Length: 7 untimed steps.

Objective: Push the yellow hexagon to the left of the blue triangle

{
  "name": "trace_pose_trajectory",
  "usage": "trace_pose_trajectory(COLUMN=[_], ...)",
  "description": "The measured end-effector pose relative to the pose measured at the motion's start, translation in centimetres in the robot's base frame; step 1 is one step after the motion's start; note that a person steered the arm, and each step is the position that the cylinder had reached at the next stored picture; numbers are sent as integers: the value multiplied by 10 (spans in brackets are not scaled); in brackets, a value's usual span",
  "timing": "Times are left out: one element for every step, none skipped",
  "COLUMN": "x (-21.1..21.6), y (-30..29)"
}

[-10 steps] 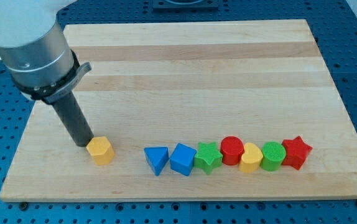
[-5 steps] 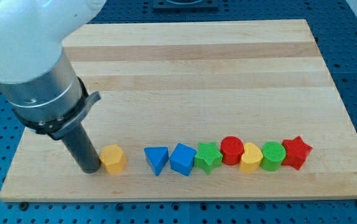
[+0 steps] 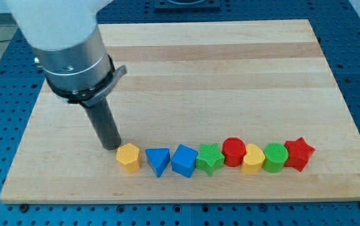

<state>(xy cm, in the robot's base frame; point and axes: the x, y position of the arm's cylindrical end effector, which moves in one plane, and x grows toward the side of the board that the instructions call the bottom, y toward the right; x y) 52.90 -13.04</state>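
Note:
The yellow hexagon (image 3: 128,157) lies near the board's bottom edge, just left of the blue triangle (image 3: 158,161) with a small gap between them. My tip (image 3: 110,146) stands just up and to the left of the hexagon, close to it or touching its upper left corner. The rod rises from there toward the view's top left.
A row continues to the right of the triangle: blue cube (image 3: 184,161), green star (image 3: 209,158), red cylinder (image 3: 234,151), yellow heart-like block (image 3: 253,159), green cylinder (image 3: 275,157), red star (image 3: 298,154). They sit on a wooden board (image 3: 199,69) over a blue perforated table.
The yellow hexagon has slid right, from well left of the triangle to just beside it. My tip moved right with it, then drew up to its upper left.

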Motion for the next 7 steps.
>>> trace_pose_trajectory(x=[0, 0, 0, 0, 5, 8, 7], y=[14, 27, 33, 33, 33, 32, -1])
